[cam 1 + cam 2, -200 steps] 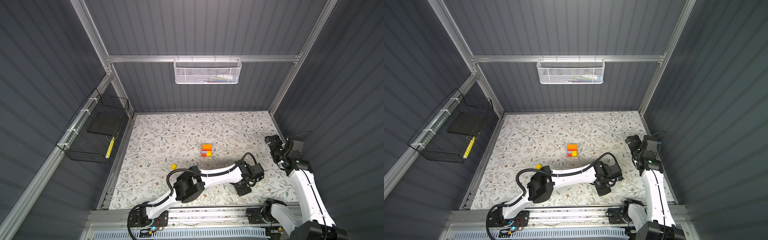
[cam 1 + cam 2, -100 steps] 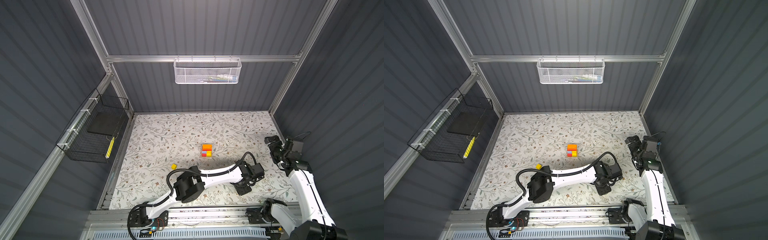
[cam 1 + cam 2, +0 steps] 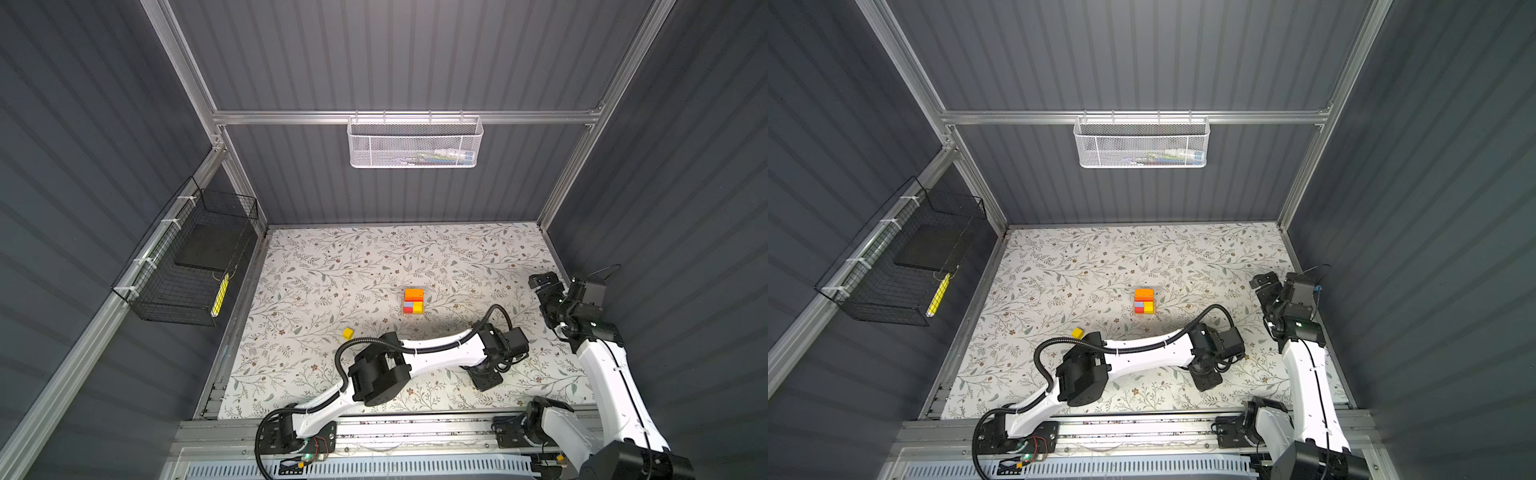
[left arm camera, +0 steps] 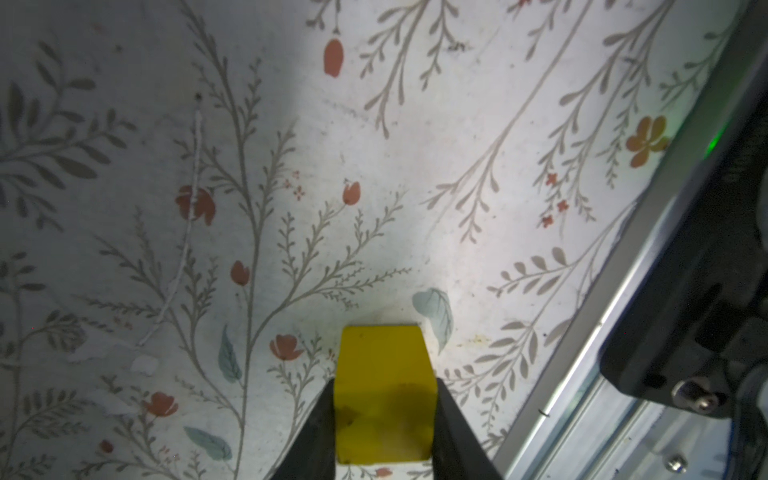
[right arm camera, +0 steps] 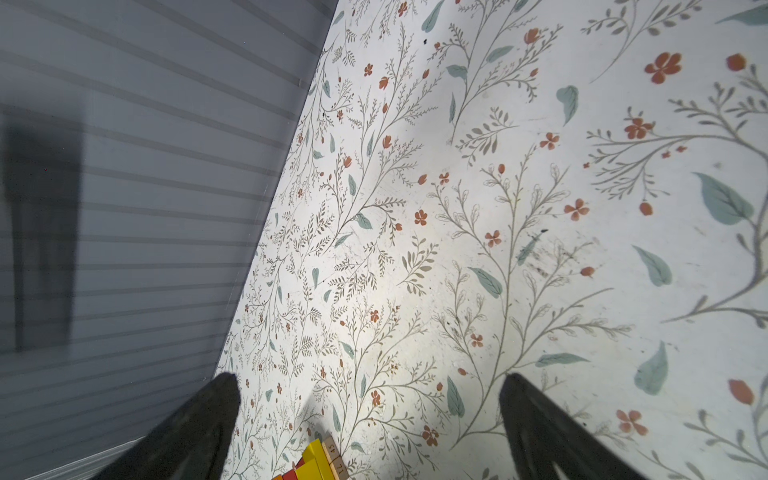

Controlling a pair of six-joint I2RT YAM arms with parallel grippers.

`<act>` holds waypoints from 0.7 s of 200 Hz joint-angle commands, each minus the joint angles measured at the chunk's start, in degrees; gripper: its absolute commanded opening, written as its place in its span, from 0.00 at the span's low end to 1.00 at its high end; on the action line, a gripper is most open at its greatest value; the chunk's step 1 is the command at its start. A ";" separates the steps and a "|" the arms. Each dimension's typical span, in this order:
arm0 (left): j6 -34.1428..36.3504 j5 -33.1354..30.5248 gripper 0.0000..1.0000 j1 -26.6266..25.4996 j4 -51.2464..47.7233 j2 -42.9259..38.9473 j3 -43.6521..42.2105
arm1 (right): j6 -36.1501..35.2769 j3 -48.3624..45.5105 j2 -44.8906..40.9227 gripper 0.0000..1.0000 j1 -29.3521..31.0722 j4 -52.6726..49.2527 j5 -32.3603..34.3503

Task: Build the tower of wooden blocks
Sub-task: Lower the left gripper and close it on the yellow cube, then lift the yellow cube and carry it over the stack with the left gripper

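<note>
Block tower [image 3: 413,302] [image 3: 1144,302], compact, near the middle of the floral desk [image 3: 332,257]. From above, orange fills its far half; light blue, red and yellow faces show on its near half. A corner of it appears at the edge of the right wrist view [image 5: 316,461].

A loose yellow cube [image 3: 348,332] [image 3: 1077,332] lies on the desk, apart from the tower, toward the front left.

The left gripper [image 4: 384,386], reaching across to the front right of the desk [image 3: 484,376], is closed on a yellow block [image 4: 384,361], with a dark finger [image 4: 320,415] against each side. Both top views hide this block beneath the arm.

The right gripper [image 5: 370,395] [image 3: 544,286] is near the right wall, spread wide and holding nothing.

On the walls are a white mesh basket [image 3: 415,143] at the back and a black wire basket [image 3: 187,266] on the left.
</note>
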 commanded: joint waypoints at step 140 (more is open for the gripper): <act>-14.08 -9.98 0.00 9.63 -13.29 -15.60 4.94 | -1.46 -2.93 5.21 0.99 0.14 9.18 -6.49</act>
